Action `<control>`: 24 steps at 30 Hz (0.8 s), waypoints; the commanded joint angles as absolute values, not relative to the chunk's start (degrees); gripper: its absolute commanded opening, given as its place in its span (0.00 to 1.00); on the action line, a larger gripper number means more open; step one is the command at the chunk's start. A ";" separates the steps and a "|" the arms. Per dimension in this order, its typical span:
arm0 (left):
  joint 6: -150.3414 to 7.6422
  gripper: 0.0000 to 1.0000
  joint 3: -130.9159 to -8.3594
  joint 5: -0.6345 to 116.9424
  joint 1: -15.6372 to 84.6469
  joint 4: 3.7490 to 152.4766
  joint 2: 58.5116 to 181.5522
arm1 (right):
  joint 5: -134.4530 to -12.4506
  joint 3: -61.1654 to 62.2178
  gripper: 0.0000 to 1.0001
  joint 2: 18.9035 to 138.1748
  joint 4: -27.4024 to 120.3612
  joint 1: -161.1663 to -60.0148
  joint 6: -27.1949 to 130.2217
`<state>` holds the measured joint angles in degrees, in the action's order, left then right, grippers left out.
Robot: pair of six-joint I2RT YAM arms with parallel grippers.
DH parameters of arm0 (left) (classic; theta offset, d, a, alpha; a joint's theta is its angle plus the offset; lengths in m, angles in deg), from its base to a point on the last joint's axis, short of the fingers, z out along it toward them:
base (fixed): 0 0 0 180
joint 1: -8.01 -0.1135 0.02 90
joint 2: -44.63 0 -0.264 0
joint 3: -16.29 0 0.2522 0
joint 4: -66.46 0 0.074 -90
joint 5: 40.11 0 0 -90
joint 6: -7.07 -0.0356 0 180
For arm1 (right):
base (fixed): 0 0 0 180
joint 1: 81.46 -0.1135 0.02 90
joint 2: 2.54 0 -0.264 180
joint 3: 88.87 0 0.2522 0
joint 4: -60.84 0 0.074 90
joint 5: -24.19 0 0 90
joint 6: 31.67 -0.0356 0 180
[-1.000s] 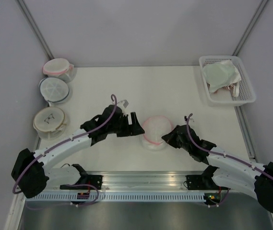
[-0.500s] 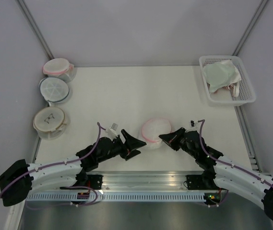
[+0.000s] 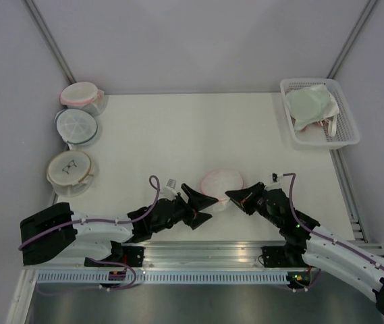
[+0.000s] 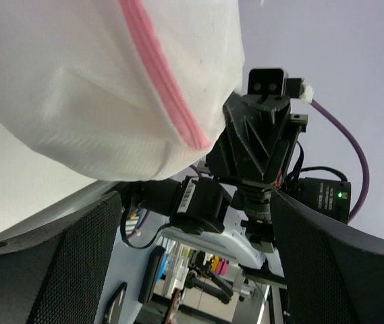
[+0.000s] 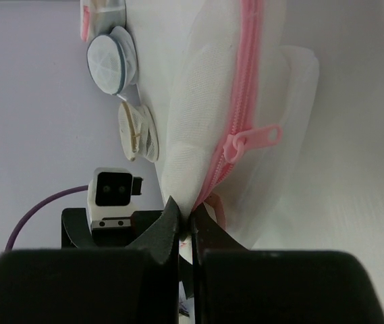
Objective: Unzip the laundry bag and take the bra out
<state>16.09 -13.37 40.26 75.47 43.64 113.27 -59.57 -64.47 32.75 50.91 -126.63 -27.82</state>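
Observation:
The laundry bag (image 3: 221, 181), a white mesh dome with a pink zipper rim, lies near the table's front middle. My right gripper (image 3: 231, 196) is at its right edge. In the right wrist view it (image 5: 190, 217) is shut on the bag's rim (image 5: 198, 169), just below the pink zipper pull (image 5: 254, 140). My left gripper (image 3: 204, 202) is at the bag's left front, open and empty. In the left wrist view its jaws (image 4: 195, 197) stand wide apart below the bag (image 4: 77, 88). The bra is hidden.
Three round mesh pouches stand along the left edge: pink-rimmed (image 3: 80, 94), blue-rimmed (image 3: 76, 125) and tan-rimmed (image 3: 69, 169). A white basket (image 3: 350, 131) at the back right holds a pale greenish-white cloth (image 3: 310, 104). The metal rail (image 3: 198, 253) runs along the front edge.
My left gripper has dropped toward the front edge and moved right, up to the bag's left side. My right gripper has risen a little against the bag's right rim. The bag has barely shifted.

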 commanded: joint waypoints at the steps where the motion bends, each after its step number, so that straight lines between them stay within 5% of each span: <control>1: 17.54 0.95 -15.04 32.33 75.77 40.65 112.49 | -61.50 -61.93 0.00 32.70 51.55 -126.99 -26.32; 15: 9.00 0.93 -21.64 27.04 70.94 53.75 112.65 | -70.12 -57.00 0.00 34.47 45.23 -129.45 -14.36; 19: 8.21 0.77 -21.11 28.27 68.40 52.63 113.97 | -71.17 -56.13 0.01 33.14 43.92 -129.54 -12.26; 21: 6.82 0.50 -20.85 30.02 67.16 49.82 114.84 | -71.70 -55.25 0.01 33.58 42.51 -129.63 -10.50; 22: 6.29 0.50 -21.11 30.55 66.81 49.81 115.20 | -71.70 -54.90 0.00 33.93 42.07 -129.63 -10.49; 24: 5.32 0.32 -21.72 31.95 66.10 49.37 115.73 | -72.22 -54.37 0.00 34.72 41.54 -129.63 -9.09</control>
<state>9.56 -19.60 32.46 68.08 53.34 114.88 -66.04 -57.24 34.15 44.46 -128.36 -12.50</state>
